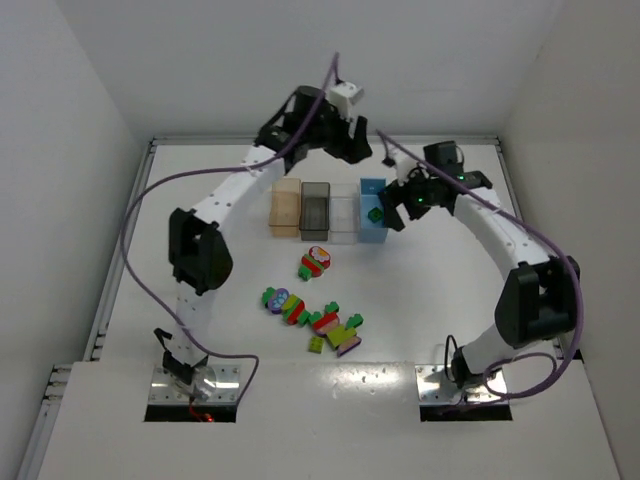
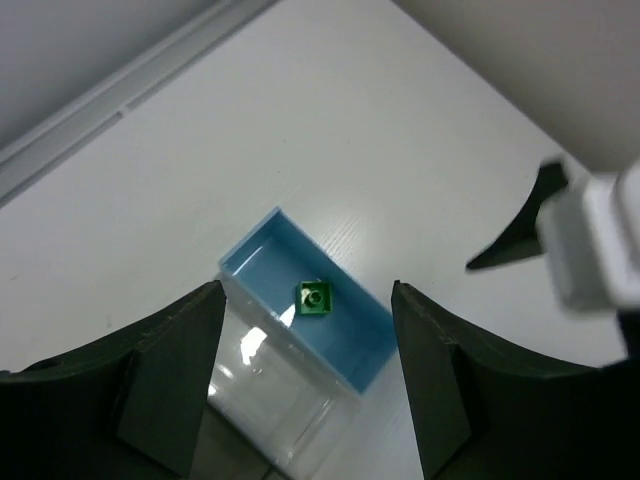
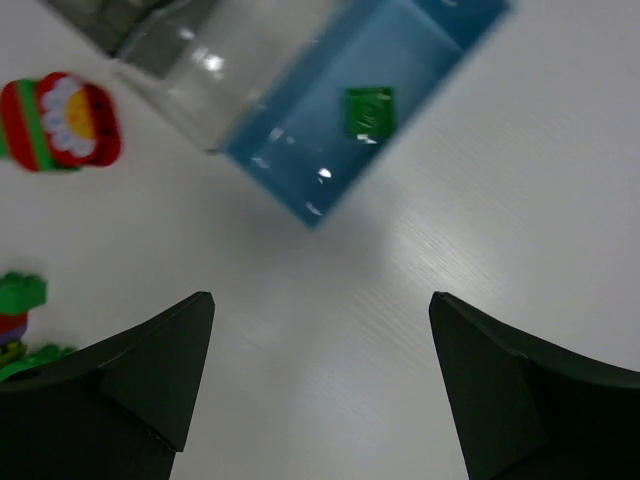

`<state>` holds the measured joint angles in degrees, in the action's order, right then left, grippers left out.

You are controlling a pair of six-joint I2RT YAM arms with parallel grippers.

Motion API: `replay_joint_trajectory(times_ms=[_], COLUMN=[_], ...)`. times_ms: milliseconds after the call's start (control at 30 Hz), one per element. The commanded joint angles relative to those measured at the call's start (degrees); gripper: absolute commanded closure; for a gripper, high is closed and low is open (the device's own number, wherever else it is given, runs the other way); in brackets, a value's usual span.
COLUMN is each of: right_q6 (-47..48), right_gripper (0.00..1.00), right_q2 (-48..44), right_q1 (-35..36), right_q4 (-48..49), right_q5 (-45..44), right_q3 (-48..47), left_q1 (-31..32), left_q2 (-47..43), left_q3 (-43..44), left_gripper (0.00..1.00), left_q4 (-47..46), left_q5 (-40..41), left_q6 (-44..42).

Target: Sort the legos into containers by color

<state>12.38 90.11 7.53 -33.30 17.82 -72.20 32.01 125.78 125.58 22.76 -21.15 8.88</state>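
Note:
Four bins stand in a row at the back: tan [image 1: 286, 207], dark grey [image 1: 315, 210], clear [image 1: 343, 217] and light blue [image 1: 374, 228]. One dark green lego [image 1: 374, 213] lies in the light blue bin; it also shows in the left wrist view [image 2: 315, 298] and in the right wrist view [image 3: 369, 111]. My left gripper [image 1: 350, 145] hangs open and empty above the blue bin [image 2: 262, 240]. My right gripper [image 1: 398, 208] is open and empty just right of the blue bin [image 3: 300, 160]. Multicoloured lego clusters [image 1: 316, 262] [image 1: 283, 301] [image 1: 335, 328] lie on the table in front of the bins.
White walls close the table at the back and both sides, with a rail along the back edge [image 2: 100, 100]. A blurred white and black part [image 2: 590, 240] shows at the right of the left wrist view. The red, white and green cluster [image 3: 60, 120] lies left of the right gripper.

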Motion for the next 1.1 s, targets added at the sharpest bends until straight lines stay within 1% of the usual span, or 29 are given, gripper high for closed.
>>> replay_joint_trajectory(times_ms=[0, 33, 67, 100, 133, 167, 200, 233, 267, 300, 333, 400, 433, 467, 500, 533, 567, 600, 633, 667, 700, 733, 800, 900, 967, 1067], right_q6=[9.59, 13.07, 14.59, 16.25, 20.01, 22.05, 23.99, 28.09, 29.96, 31.63, 34.78, 37.18, 38.06, 38.68, 38.68, 38.68, 38.68, 38.07, 38.07, 38.07, 38.07, 38.07, 39.73, 44.73, 48.33, 49.05], right_gripper=[0.13, 0.14, 0.15, 0.15, 0.18, 0.19, 0.22, 0.26, 0.29, 0.32, 0.35, 0.37, 0.37, 0.38, 0.38, 0.38, 0.38, 0.38, 0.38, 0.38, 0.37, 0.37, 0.35, 0.35, 0.35, 0.35], right_q2=[-1.60, -1.60, -1.08, -0.46, -0.46, 0.15, 0.16, 0.16, -0.36, -2.28, -3.52, -6.07, -6.95, -7.57, -7.58, -7.58, -7.58, -7.58, -7.58, -7.58, -8.62, -9.24, -10.30, -10.92, -10.39, -6.80], right_q1=[9.94, 12.14, 14.16, 16.18, 19.94, 21.46, 22.78, 24.53, 25.25, 25.86, 25.87, 26.48, 27.01, 27.71, 27.71, 28.50, 29.72, 30.52, 32.35, 33.50, 34.65, 35.79, 39.39, 43.09, 45.45, 48.09], right_q4=[-5.98, -7.21, -8.18, -10.71, -12.04, -13.36, -16.16, -17.23, -17.76, -17.77, -16.98, -15.31, -14.61, -14.08, -14.07, -14.77, -14.78, -14.78, -14.17, -13.38, -12.50, -11.36, -8.46, -7.22, -5.82, -4.76], right_q5=[8.36, 8.98, 9.50, 10.21, 10.21, 10.73, 10.74, 10.74, 10.22, 9.60, 8.12, 6.27, 5.04, 5.03, 5.03, 5.55, 5.55, 6.08, 6.08, 6.08, 6.08, 5.56, 5.55, 9.05, 10.21, 10.21], right_q3=[-3.99, -4.78, -4.79, -5.40, -5.40, -5.40, -3.84, -2.60, -0.94, 3.08, 5.38, 11.61, 13.04, 13.92, 13.93, 13.93, 12.19, 12.18, 12.18, 12.18, 12.78, 13.31, 15.16, 15.78, 15.78, 14.82], left_q1=[-7.93, -12.71, -15.11, -17.22, -21.07, -22.94, -24.61, -27.50, -28.92, -31.72, -32.96, -35.42, -37.53, -38.59, -39.56, -40.44, -40.97, -40.97, -40.97, -41.76, -41.77, -42.37, -42.90, -44.75, -46.94, -50.45], left_q2=[-12.21, -13.96, -18.24, -20.29, -22.05, -24.24, -25.13, -26.01, -26.98, -29.34, -30.66, -33.30, -35.58, -36.38, -37.26, -38.05, -40.32, -42.00, -45.84, -45.88, -49.54, -51.05, -53.26, -54.58, -54.58, -55.11], left_q3=[-4.98, -7.60, -10.41, -15.23, -16.84, -17.73, -18.26, -19.22, -19.93, -22.28, -23.79, -26.86, -29.84, -31.17, -32.40, -35.29, -36.97, -39.16, -44.49, -47.07, -49.35, -52.42, -53.85, -54.48, -55.09, -55.62], left_gripper=[0.26, 0.25, 0.23, 0.23, 0.23, 0.23, 0.23, 0.23, 0.23, 0.23, 0.23, 0.23, 0.23, 0.23, 0.23, 0.23, 0.23, 0.23, 0.23, 0.23, 0.23, 0.23, 0.23, 0.23, 0.23, 0.23], left_q4=[2.36, 2.37, 2.37, 2.37, 4.55, 6.22, 7.98, 9.74, 12.19, 12.83, 12.83, 12.83, 13.35, 13.36, 15.88, 17.47, 20.27, 20.82, 20.83, 20.83, 20.22, 20.21, 20.21, 20.21, 20.21, 21.36], left_q5=[-0.37, -1.78, -3.88, -4.42, -5.47, -5.48, -6.09, -6.10, -6.10, -6.62, -7.15, -8.99, -10.22, -11.88, -16.60, -18.91, -19.02, -17.63, -16.05, -14.81, -13.67, -12.88, -11.12, -9.00, -8.48, -9.17], left_q6=[4.81, 7.44, 7.46, 7.46, 5.64, 4.40, 3.17, 0.63, -0.52, -1.41, -2.89, -3.44, -4.39, -6.23, -7.73, -9.66, -12.63, -13.36, -13.37, -13.89, -14.42, -15.03, -16.61, -17.32, -18.02, -18.64])
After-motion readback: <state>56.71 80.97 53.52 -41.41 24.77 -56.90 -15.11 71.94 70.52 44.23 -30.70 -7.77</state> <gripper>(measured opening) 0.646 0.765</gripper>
